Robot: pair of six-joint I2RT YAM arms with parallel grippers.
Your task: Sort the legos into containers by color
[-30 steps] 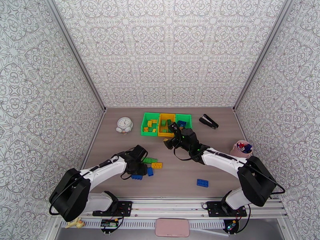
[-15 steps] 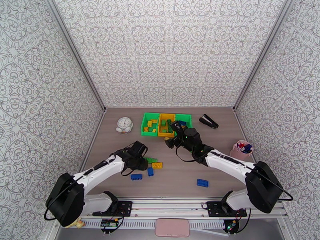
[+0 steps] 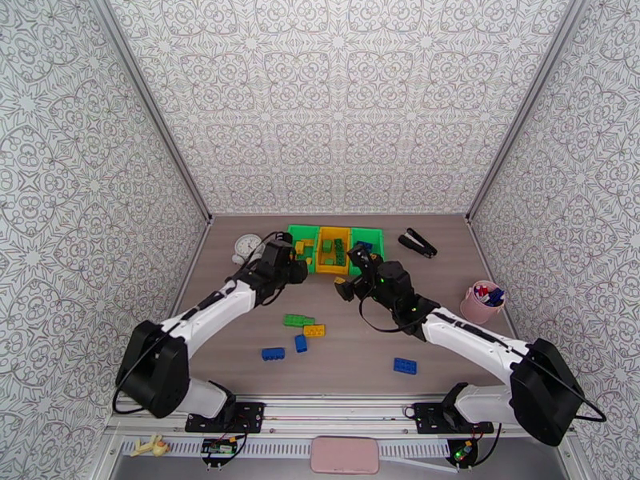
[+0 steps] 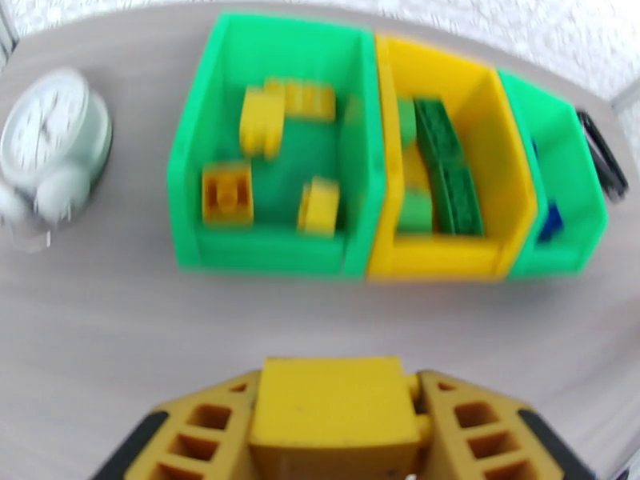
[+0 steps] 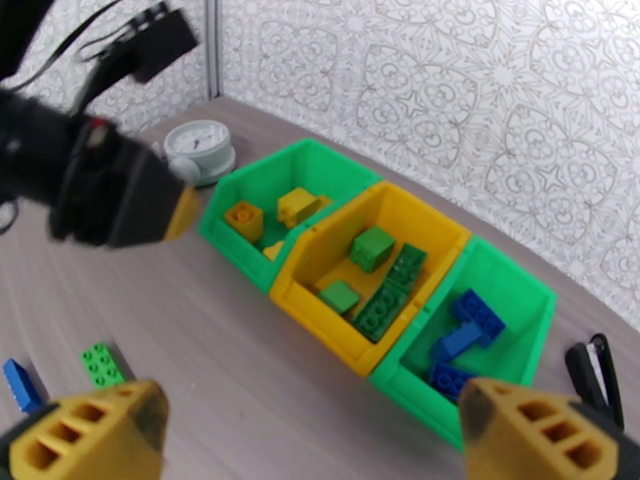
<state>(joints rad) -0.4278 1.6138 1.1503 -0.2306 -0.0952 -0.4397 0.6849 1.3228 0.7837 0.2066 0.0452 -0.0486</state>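
Three joined bins stand at the back: the left green bin [image 3: 301, 254] [image 4: 264, 254] holds yellow legos, the yellow bin [image 3: 330, 266] [image 4: 512, 186] holds green ones, and the right green bin [image 3: 370, 235] [image 5: 512, 298] holds blue ones. My left gripper [image 3: 296, 272] [image 4: 332, 387] is shut on a yellow lego [image 4: 332, 422], just in front of the left green bin. My right gripper [image 3: 349, 275] [image 5: 320, 442] stands open in front of the yellow bin, nothing between its fingers [image 5: 96, 430]. Loose on the table lie a green lego [image 3: 298, 320], a yellow one [image 3: 314, 330] and three blue ones [image 3: 300, 343] [image 3: 273, 354] [image 3: 405, 365].
A white alarm clock [image 3: 245, 246] [image 4: 48, 146] sits left of the bins, partly behind my left arm. A black stapler [image 3: 418, 242] lies right of them. A pink cup [image 3: 482, 300] stands at the right edge.
My left gripper has lifted away from the loose legos and travelled back to the left green bin with a yellow lego. My right gripper has drifted slightly right, still open.
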